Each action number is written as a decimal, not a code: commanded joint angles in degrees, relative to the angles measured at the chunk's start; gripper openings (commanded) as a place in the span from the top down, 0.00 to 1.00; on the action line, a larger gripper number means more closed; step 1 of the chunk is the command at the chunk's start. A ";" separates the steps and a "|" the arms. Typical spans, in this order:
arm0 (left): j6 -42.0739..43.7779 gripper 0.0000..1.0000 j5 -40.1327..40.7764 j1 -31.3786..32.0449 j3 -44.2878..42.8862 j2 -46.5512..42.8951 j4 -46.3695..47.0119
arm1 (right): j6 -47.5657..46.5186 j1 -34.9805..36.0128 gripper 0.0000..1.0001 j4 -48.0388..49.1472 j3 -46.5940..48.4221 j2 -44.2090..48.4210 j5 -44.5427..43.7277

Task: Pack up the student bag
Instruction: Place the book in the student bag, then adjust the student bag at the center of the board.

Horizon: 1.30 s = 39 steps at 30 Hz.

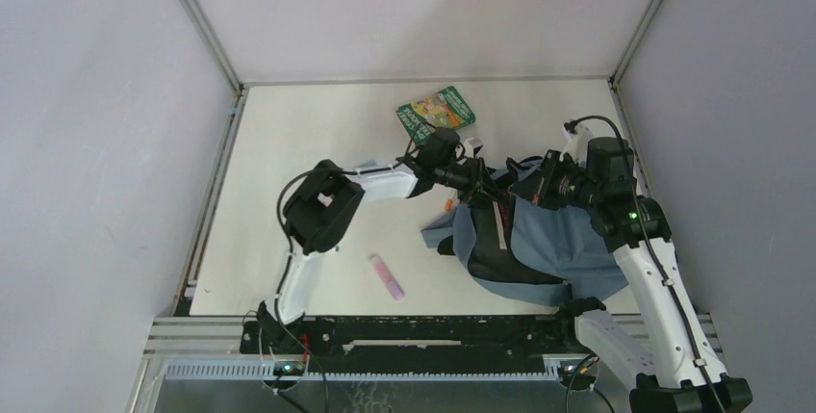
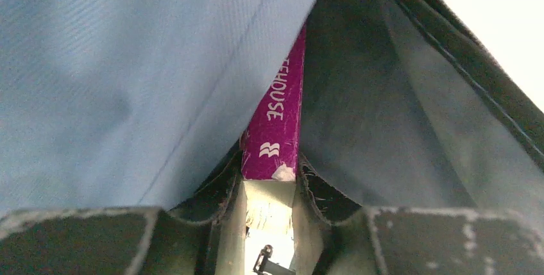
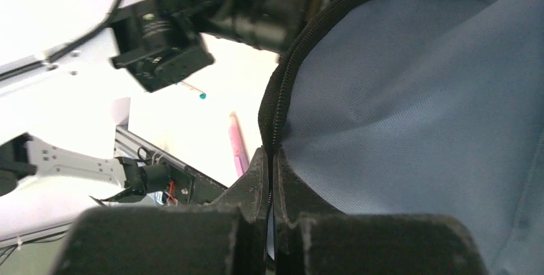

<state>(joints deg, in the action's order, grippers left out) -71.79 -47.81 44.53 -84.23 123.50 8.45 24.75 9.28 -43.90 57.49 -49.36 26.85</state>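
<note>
The student bag [image 1: 563, 240], dusty-blue with black zip lines, lies at the right of the table. My left gripper [image 1: 478, 180] reaches into its open mouth. In the left wrist view the left gripper [image 2: 269, 182] is shut on a purple book [image 2: 276, 115], spine up, between blue fabric [image 2: 128, 76] and dark lining [image 2: 398, 115]. My right gripper [image 1: 542, 188] is at the bag's upper edge. In the right wrist view the right gripper [image 3: 272, 172] is shut on the black zip edge [image 3: 282, 83] of the bag [image 3: 423, 108] and holds it up.
A green book [image 1: 436, 115] lies at the back of the table. A pink pen [image 1: 387, 275] lies near the front, also in the right wrist view [image 3: 238, 147]. A small orange item [image 1: 448, 204] sits by the bag. The left arm [image 3: 212, 18] crosses close to the right gripper.
</note>
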 commanded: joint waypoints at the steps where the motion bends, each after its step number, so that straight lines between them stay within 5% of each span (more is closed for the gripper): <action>1: -5.38 1.00 -2.83 2.25 -8.42 2.25 10.60 | 3.05 -0.14 1.00 7.49 -0.83 0.17 4.90; 7: -5.25 0.99 -2.73 3.53 -13.74 7.86 8.76 | 3.72 -0.14 1.00 7.96 -1.70 -0.27 4.36; 9: -5.62 0.73 -2.98 3.54 -14.81 9.81 8.50 | 4.02 -0.13 1.00 7.88 -2.29 -0.22 4.10; 13: -2.62 0.03 -2.24 3.54 -15.16 9.28 5.48 | 3.88 -0.09 1.00 6.88 -3.15 0.55 2.43; 26: 18.46 0.00 3.52 2.32 -13.66 -3.39 -20.97 | 2.58 -1.18 1.00 2.90 -5.33 2.82 -6.63; 39: 30.79 0.00 6.46 -5.46 3.38 -20.71 -31.49 | 2.02 -2.95 1.00 3.87 -8.07 -0.23 -9.47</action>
<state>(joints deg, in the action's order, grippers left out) -46.68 -41.71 43.51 -86.96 108.77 -18.94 27.33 6.72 -41.39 51.13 -48.38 20.23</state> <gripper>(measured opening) 0.996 0.009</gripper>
